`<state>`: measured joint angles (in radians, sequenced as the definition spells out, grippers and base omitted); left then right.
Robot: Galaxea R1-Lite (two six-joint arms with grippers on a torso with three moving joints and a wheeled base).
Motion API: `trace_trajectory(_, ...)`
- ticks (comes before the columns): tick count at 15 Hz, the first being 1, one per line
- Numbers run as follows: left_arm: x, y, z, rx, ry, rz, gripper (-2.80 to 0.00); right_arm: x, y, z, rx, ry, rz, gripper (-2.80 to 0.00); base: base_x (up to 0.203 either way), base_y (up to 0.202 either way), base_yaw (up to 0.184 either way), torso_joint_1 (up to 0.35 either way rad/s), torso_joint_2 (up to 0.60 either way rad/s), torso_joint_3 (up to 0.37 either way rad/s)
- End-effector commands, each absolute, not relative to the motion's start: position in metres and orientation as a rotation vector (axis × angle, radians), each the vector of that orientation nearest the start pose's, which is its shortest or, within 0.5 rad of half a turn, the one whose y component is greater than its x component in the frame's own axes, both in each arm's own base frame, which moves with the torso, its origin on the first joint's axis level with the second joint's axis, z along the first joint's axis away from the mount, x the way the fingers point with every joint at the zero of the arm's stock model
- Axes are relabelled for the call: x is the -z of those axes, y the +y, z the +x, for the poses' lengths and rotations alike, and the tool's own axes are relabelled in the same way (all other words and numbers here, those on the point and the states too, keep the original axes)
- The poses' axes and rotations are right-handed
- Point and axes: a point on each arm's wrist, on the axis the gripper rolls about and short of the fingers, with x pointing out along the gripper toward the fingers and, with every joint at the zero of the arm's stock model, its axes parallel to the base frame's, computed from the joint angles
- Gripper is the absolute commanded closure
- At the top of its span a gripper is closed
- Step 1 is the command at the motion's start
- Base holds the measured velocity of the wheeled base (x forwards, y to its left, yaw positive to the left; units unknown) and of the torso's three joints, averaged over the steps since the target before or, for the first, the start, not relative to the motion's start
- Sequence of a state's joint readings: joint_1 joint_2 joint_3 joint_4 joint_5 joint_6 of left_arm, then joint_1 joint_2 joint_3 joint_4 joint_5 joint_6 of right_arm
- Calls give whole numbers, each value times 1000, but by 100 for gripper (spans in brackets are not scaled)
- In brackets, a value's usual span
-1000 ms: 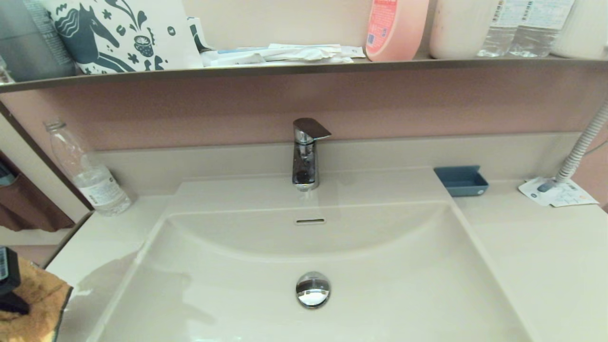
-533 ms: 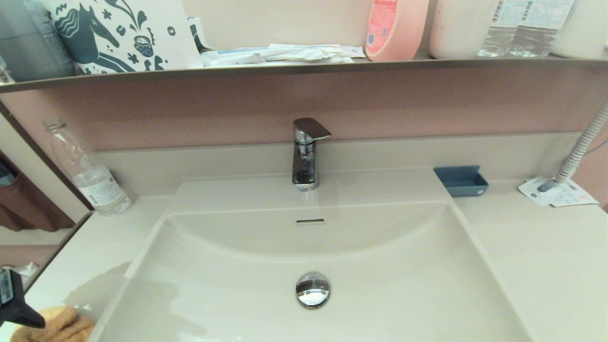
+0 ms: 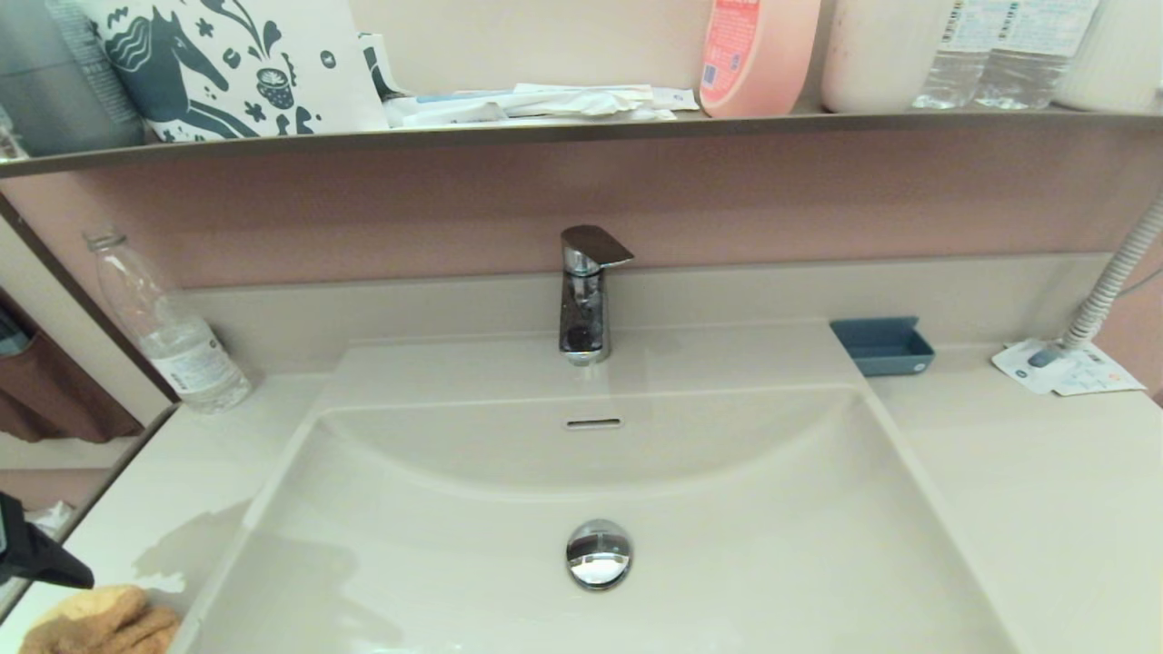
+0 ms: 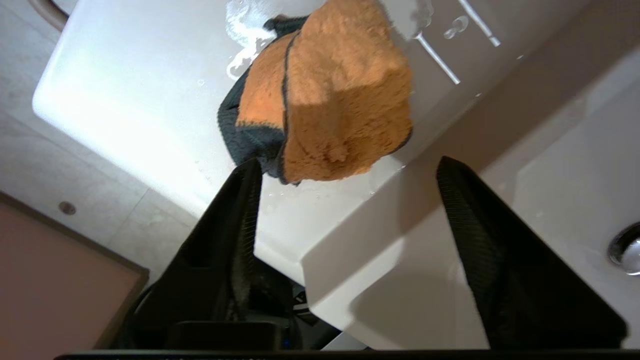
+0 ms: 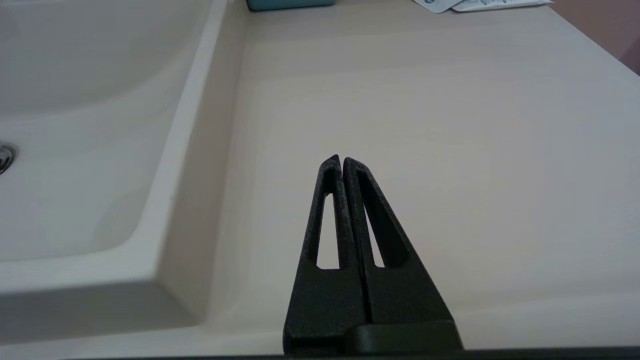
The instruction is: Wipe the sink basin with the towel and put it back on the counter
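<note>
The yellow-orange towel (image 3: 100, 619) lies in a lumpy wad on the counter (image 3: 195, 436) at the front left, beside the sink basin (image 3: 509, 509). In the left wrist view the towel (image 4: 330, 100) rests on the wet counter with a dark underside showing. My left gripper (image 4: 347, 167) hangs open just clear of the towel, with nothing between its fingers (image 4: 240, 210); one black finger (image 3: 41, 559) shows at the head view's left edge. The right gripper (image 5: 342, 160) is shut and empty, parked over the counter (image 5: 425, 125) right of the basin. It is outside the head view.
The chrome faucet (image 3: 586, 291) and drain plug (image 3: 598, 554) sit on the basin's centre line. A water bottle (image 3: 168, 331) stands at the back left, a blue tray (image 3: 881, 345) and a paper leaflet (image 3: 1068, 368) at the back right. A shelf (image 3: 581, 127) with bottles runs above.
The towel went from hanging in my left gripper to lying on the counter's front left corner. The left gripper let it go and has drawn slightly up and away.
</note>
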<state>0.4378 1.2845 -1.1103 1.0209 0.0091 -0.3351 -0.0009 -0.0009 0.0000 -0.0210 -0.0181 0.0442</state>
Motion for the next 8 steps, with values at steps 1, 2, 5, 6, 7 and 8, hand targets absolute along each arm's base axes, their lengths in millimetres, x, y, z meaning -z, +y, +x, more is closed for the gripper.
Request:
trace_trajectory(1,-243,57,127,-575,1086,-536,0,-78,0,-23,18,-22,43,0,0,0,0,0,0,0)
trace_trajectory(2,-245,54,128,-551,1082,-520,0,-78,0,-23,18,-22,44,0,0,0,0,0,0,0)
trace_trajectory(5,-248,37,136,-429,1038,-452,0,-78,0,-23,18,-22,45,0,0,0,0,0,0,0)
trace_trajectory(6,-251,29,137,-381,1004,-435,0,-78,0,-23,19,-22,45,0,0,0,0,0,0,0)
trace_trajectory(7,-255,17,137,-312,968,-416,0,-78,0,-23,19,-22,45,0,0,0,0,0,0,0)
trace_trajectory(8,-259,5,134,-235,929,-399,0,-78,0,-23,19,-22,44,0,0,0,0,0,0,0)
